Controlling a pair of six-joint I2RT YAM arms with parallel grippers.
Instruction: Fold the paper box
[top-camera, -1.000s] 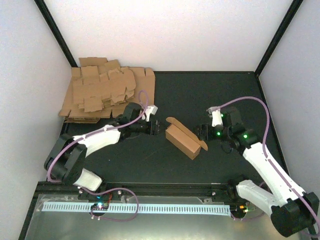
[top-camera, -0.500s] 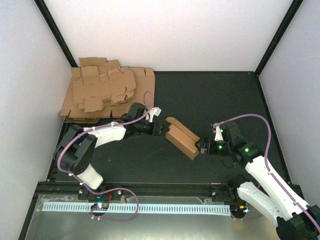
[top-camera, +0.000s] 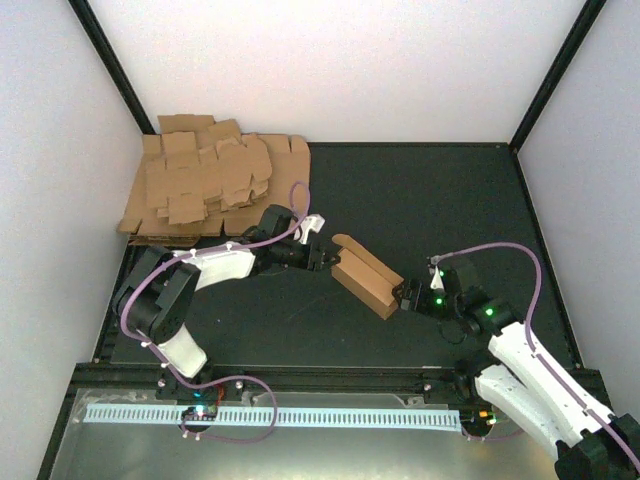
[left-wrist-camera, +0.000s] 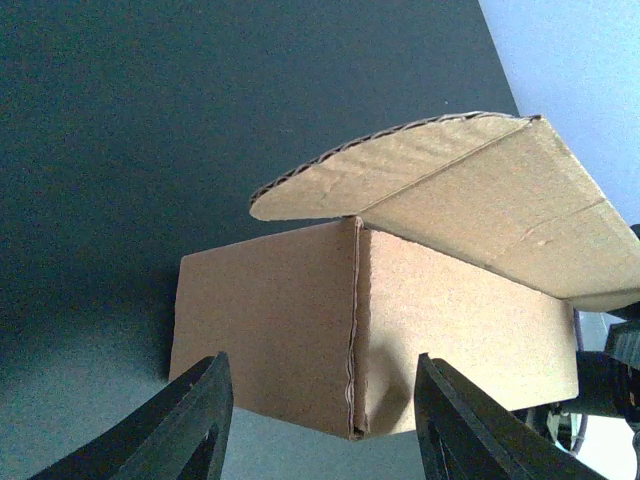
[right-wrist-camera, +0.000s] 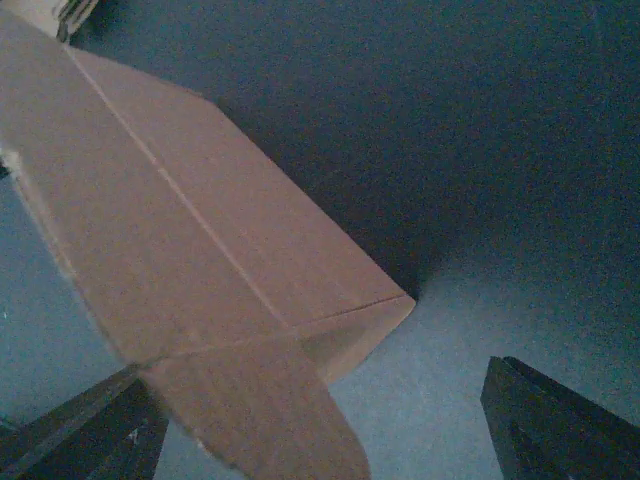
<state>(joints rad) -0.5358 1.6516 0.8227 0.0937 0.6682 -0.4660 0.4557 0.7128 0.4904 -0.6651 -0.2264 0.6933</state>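
Paper box (top-camera: 365, 282) lies as a small oblong carton near the middle of the dark worktop (top-camera: 430, 190), slanting from far-left to near-right, with one of my hands at each end. My left hand (top-camera: 322, 258) is up against its far-left end. From that wrist I see my two fingers (left-wrist-camera: 190, 420) spread apart, with a vertical corner edge of the carton (left-wrist-camera: 300, 320) centred in the gap beyond them. They are not pinching it. Above that end a flap with a rounded edge (left-wrist-camera: 400, 165) stands lifted, open over the top of the box.

My right hand (top-camera: 405, 297) sits at the near-right end. In its wrist view the fingers (right-wrist-camera: 545, 415) are spread wide at the bottom corners of the picture. The long brown side of the carton (right-wrist-camera: 180, 230) runs away towards the upper left. A rounded flap (right-wrist-camera: 250, 410) at this end reaches down into the gap, closer to the finger on the left of that view. I cannot tell whether that finger touches it.

A pile of flat cardboard sheets (top-camera: 210, 185) lies at the far-left corner of the worktop, well apart from the box.
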